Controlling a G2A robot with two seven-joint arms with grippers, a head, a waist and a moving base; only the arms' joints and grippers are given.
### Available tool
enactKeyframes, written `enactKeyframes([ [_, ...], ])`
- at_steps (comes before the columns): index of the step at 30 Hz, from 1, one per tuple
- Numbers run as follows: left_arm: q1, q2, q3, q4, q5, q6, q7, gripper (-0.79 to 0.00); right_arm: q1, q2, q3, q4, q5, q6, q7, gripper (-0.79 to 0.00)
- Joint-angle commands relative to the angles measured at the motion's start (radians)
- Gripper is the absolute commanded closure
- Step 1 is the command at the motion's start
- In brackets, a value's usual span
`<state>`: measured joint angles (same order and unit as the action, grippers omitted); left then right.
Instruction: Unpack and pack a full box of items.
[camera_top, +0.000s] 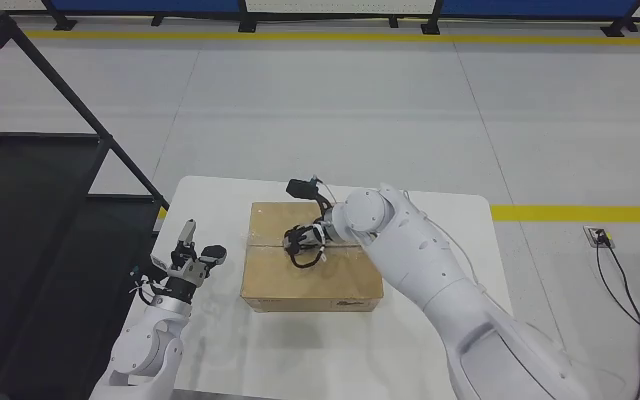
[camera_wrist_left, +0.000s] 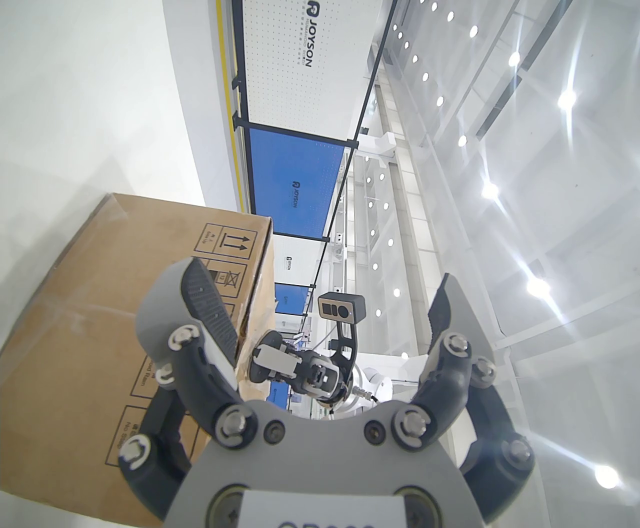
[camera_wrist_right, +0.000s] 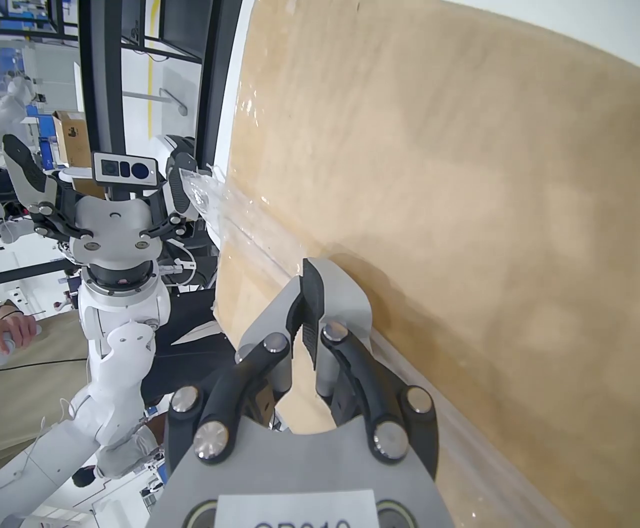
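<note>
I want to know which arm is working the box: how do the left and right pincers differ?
The left pincer is open, while the right pincer is shut. The left pincer is beside the box, off one end, while the right pincer is over the box's top. Both have the same grey body with black finger pads.

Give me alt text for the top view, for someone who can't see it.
A closed, taped cardboard box sits on a white table, with the right pincer shut, low over the tape seam on its top. The left pincer is open beside the box's end.
</note>
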<state>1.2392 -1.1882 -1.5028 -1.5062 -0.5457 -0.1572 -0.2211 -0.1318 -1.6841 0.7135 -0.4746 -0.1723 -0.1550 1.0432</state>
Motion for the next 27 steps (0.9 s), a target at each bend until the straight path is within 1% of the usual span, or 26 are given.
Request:
enactKeyframes([
  [1, -0.001, -0.001, 0.001, -0.001, 0.003, 0.002, 0.000, -0.785, -0.020, 0.018, 0.014, -0.052, -0.017, 0.027, 0.010, 0.000],
  [6, -0.003, -0.003, 0.002, -0.005, 0.011, 0.008, 0.000, -0.785, -0.080, 0.072, 0.066, -0.184, -0.075, 0.115, 0.025, 0.000],
  [10, -0.006, -0.005, 0.001, -0.007, 0.016, 0.011, -0.001, -0.785, -0.146, 0.119, 0.124, -0.309, -0.121, 0.173, 0.062, 0.000],
  [13, -0.007, -0.006, -0.001, -0.009, 0.021, 0.012, -0.002, -0.785, -0.202, 0.154, 0.174, -0.411, -0.163, 0.220, 0.085, 0.000],
  [19, -0.013, -0.008, -0.002, -0.009, 0.028, 0.018, -0.008, -0.785, -0.336, 0.222, 0.287, -0.642, -0.281, 0.350, 0.123, 0.000],
  [23, -0.018, -0.010, -0.003, -0.008, 0.030, 0.020, -0.010, -0.785, -0.410, 0.252, 0.343, -0.765, -0.357, 0.425, 0.141, 0.000],
  [27, -0.022, -0.011, -0.004, -0.006, 0.030, 0.021, -0.015, -0.785, -0.460, 0.266, 0.376, -0.839, -0.390, 0.468, 0.102, 0.000],
])
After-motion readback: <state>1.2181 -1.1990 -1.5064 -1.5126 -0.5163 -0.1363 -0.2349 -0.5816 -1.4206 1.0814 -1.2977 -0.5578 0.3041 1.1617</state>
